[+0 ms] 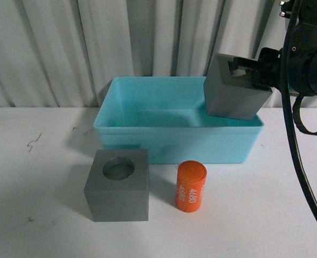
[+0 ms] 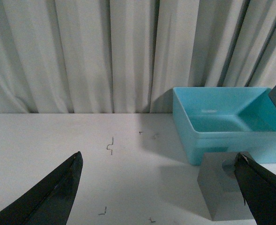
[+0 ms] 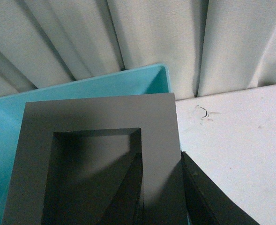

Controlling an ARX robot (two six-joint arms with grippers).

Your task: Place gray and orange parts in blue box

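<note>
Gray and orange parts: the matte gray cube with the round recess (image 1: 117,185) stands nearest on the white worktop (image 1: 40,204). The small orange cylinder with white digits (image 1: 191,186) stands upright just beside it, on its right. Both are outside the bin.

The left claw (image 2: 156,192) hangs over the worktop near this cube, jaws spread wide and empty.

Behind both parts sits the wide light blue plastic box (image 1: 163,145), with nothing visible inside it.

The matte gray cube with the rectangular recess (image 1: 236,94) hangs tilted above the box's right end. The right claw (image 3: 161,192) is clamped on one wall of it, one finger inside the recess.

Step in hand: depositing the first cube. The next move calls for releasing it.
</note>
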